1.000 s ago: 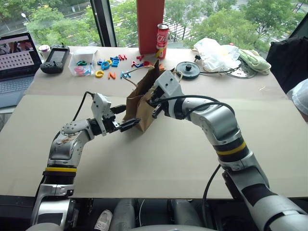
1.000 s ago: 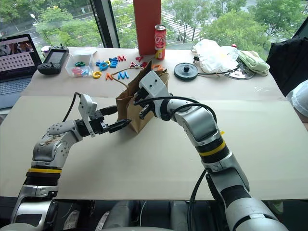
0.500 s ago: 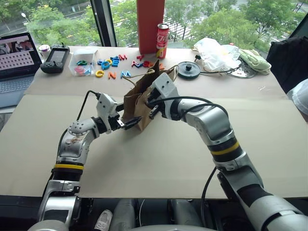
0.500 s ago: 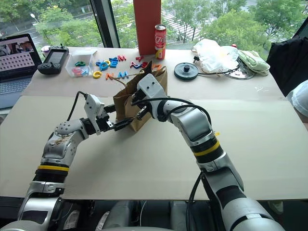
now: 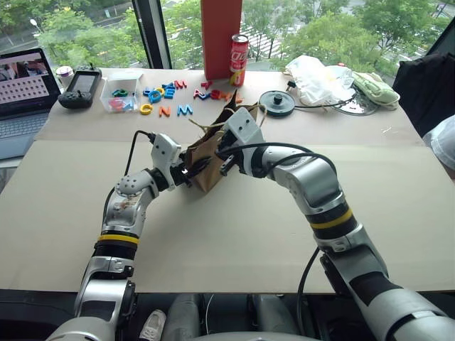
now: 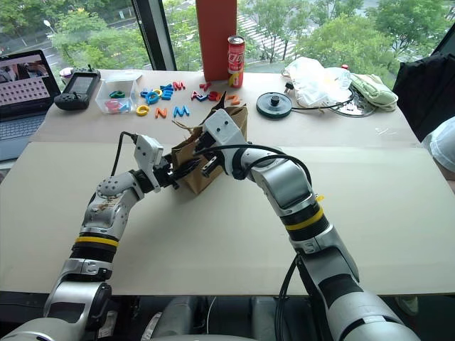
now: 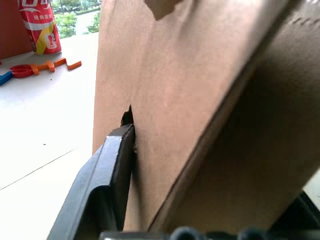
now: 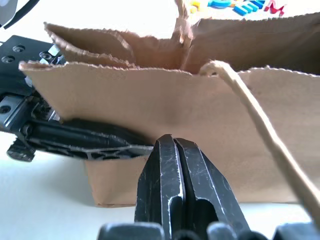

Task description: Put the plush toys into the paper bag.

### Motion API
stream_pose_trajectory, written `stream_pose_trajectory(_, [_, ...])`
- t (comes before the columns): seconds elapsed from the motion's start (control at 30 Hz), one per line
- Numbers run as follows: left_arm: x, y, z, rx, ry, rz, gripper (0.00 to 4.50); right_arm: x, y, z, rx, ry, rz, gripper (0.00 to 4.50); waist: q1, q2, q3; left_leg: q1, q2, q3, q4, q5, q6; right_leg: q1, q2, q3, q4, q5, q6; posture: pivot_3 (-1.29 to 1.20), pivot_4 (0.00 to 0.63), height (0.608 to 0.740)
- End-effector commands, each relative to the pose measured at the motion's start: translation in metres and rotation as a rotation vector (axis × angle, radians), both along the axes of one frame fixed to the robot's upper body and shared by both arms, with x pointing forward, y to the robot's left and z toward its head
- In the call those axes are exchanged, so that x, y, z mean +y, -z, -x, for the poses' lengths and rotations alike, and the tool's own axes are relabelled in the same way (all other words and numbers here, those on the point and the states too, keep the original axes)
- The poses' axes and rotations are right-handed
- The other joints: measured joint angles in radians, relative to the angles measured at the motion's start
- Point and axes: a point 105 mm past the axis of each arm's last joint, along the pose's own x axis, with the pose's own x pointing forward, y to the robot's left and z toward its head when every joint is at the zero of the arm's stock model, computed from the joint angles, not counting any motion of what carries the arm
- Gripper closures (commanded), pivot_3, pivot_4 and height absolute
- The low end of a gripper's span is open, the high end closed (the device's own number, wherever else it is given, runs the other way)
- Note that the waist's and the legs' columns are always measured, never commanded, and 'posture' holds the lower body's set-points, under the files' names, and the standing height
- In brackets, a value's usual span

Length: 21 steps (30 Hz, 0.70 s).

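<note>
brown paper bag (image 5: 208, 153) upright, creased, top open, left gripper (image 6: 179, 172) pinching its side, right gripper (image 8: 174, 150) pressed together

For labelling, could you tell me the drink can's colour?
Red; the cylindrical metal drink can shows best in the left eye view.

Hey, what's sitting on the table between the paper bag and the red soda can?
A few coloured plastic letters lie between the paper bag and the soda can, as the left eye view shows; otherwise that stretch of table is bare.
</note>
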Motion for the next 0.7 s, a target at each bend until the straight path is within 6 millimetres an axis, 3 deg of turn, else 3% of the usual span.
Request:
stream_pose_trajectory(0.03, [0.0,-0.016,-0.001,-0.075,-0.005,-0.002,3.57,-0.01,-0.015,0.004,-0.046,0.011,-0.02,4.5,0.0,0.0,0.0,0.0,0.0,0.0,0.0,0.0,0.0,0.0,0.0,0.0,0.0,0.0,0.0,0.0,0.15,0.739])
stream_pose_trajectory(0.07, [0.0,-0.016,-0.001,-0.077,-0.009,-0.003,3.89,-0.014,-0.014,0.007,-0.048,0.009,-0.015,4.5,0.002,0.0,0.0,0.0,0.0,0.0,0.0,0.0,0.0,0.0,0.0,0.0,0.0,0.0,0.0,0.0,0.15,0.739])
stream_pose_trajectory(0.4, [0.002,-0.016,-0.002,-0.089,-0.022,0.021,3.89,-0.034,-0.005,0.025,-0.045,-0.03,0.031,4.5,-0.002,0.0,0.0,0.0,0.0,-0.001,0.0,0.0,0.0,0.0,0.0,0.0,-0.001,0.0,0.0,0.0,0.15,0.739])
stream_pose_trajectory(0.43, [0.002,-0.017,-0.002,-0.089,-0.019,0.031,4.39,-0.034,-0.006,0.025,-0.048,-0.033,0.03,4.5,-0.002,0.0,0.0,0.0,0.0,-0.002,0.0,0.0,0.0,0.0,0.0,0.0,0.0,0.0,0.0,0.0,0.15,0.739])
stream_pose_trajectory(0.53, [0.002,-0.017,-0.001,-0.093,-0.014,0.04,4.47,-0.038,-0.012,0.026,-0.063,-0.04,0.0,4.5,0.0,0.0,0.0,0.0,0.0,-0.002,0.0,0.0,0.0,0.0,0.0,0.0,-0.001,0.0,0.0,0.0,0.15,0.739])
stream_pose_trajectory(0.6, [0.004,-0.022,0.0,-0.105,-0.012,0.051,4.47,-0.055,-0.015,0.029,-0.076,-0.045,-0.004,4.5,0.003,0.0,0.0,0.0,0.0,-0.002,0.0,0.0,0.0,0.0,0.0,0.0,-0.001,0.0,0.0,0.0,0.15,0.739])
stream_pose_trajectory(0.7, [0.01,-0.034,0.008,-0.123,0.036,0.075,4.47,-0.097,-0.024,0.031,-0.082,-0.003,-0.013,4.5,0.017,0.0,0.0,-0.001,-0.001,-0.001,0.0,0.0,0.0,0.001,-0.001,-0.001,-0.002,0.0,0.0,0.0,0.15,0.739])
